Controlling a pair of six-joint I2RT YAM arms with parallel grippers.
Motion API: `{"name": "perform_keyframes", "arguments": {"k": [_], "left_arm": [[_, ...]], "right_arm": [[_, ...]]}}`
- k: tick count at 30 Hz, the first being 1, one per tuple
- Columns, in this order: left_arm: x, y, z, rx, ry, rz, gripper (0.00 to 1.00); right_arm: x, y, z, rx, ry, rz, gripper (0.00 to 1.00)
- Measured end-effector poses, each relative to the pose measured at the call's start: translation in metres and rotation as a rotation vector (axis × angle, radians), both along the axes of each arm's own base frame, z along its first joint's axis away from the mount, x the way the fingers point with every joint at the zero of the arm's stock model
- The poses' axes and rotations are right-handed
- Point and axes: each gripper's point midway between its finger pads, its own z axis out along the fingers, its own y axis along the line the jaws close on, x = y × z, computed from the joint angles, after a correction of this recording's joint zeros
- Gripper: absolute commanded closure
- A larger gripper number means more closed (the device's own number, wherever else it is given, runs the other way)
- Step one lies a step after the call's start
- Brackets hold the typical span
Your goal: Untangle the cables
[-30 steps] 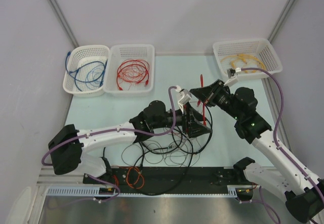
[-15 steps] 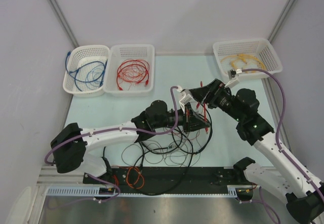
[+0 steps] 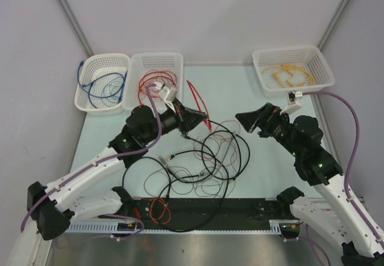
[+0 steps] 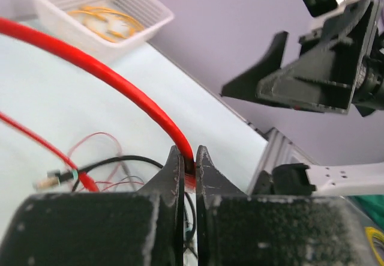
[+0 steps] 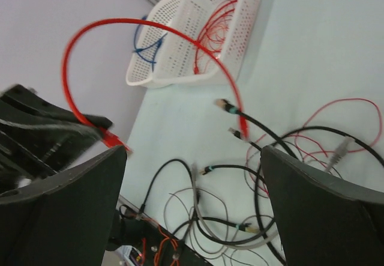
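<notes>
left claw (image 4: 188,155) pinched shut on the red cable (image 4: 120,77). That cable arcs up off the tabletop (image 3: 228,86), just beside the basket (image 3: 156,54) of red wire. right claw (image 5: 193,155) is wide, nothing in it, facing the left one. other cables (image 3: 207,158), black and thin reddish, lie tangled mid-tabletop.

Light: bright, even and soft, falling from overhead; no glare on the table (image 3: 252,92).
Shadows: faint and blurry-edged beneath the cables (image 3: 207,158).
Left wrist view: my left fingers (image 4: 171,182) loom dark and grainy; red cable (image 4: 108,74) crisp, basket (image 4: 150,32) soft.
Right wrist view: my right fingers (image 5: 324,212) dark, unfocused; red cable smeared.
</notes>
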Motion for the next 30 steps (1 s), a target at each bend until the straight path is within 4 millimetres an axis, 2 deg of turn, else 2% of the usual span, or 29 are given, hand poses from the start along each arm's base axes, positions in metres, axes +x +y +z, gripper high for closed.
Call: {"name": "perform_keyframes", "arguments": {"k": [2,5,8,10,13,16,24,26,30], "left_arm": [[0.008,0.01,0.014,0.016,-0.025,0.04,1.0],[0.008,0.014,0.044,0.027,-0.084,0.048,1.0],[0.004,0.02,0.091,0.002,-0.181,0.053,1.0],[0.002,0.025,0.114,-0.011,-0.232,0.06,1.0],[0.0,0.031,0.134,-0.008,-0.291,0.075,1.0],[0.002,0.034,0.134,0.023,-0.309,0.087,1.0],[0.005,0.02,0.106,0.109,-0.281,0.025,1.0],[0.005,0.017,0.102,0.119,-0.275,0.009,1.0],[0.0,0.014,0.101,0.117,-0.276,-0.015,1.0]], "right_arm": [[0.0,-0.005,-0.007,-0.027,0.013,-0.021,0.0],[-0.001,-0.011,-0.011,-0.054,0.015,-0.042,0.0],[-0.001,-0.013,-0.017,-0.081,0.027,-0.048,0.0],[-0.001,-0.013,-0.022,-0.098,0.039,-0.045,0.0],[0.004,-0.01,-0.034,-0.125,0.076,-0.039,0.0],[0.007,-0.004,-0.052,-0.16,0.12,-0.021,0.02],[0.007,0.019,-0.134,-0.3,0.277,0.074,0.04],[0.008,0.029,-0.144,-0.324,0.285,0.104,0.04],[0.014,0.047,-0.149,-0.342,0.254,0.143,0.04]]}}
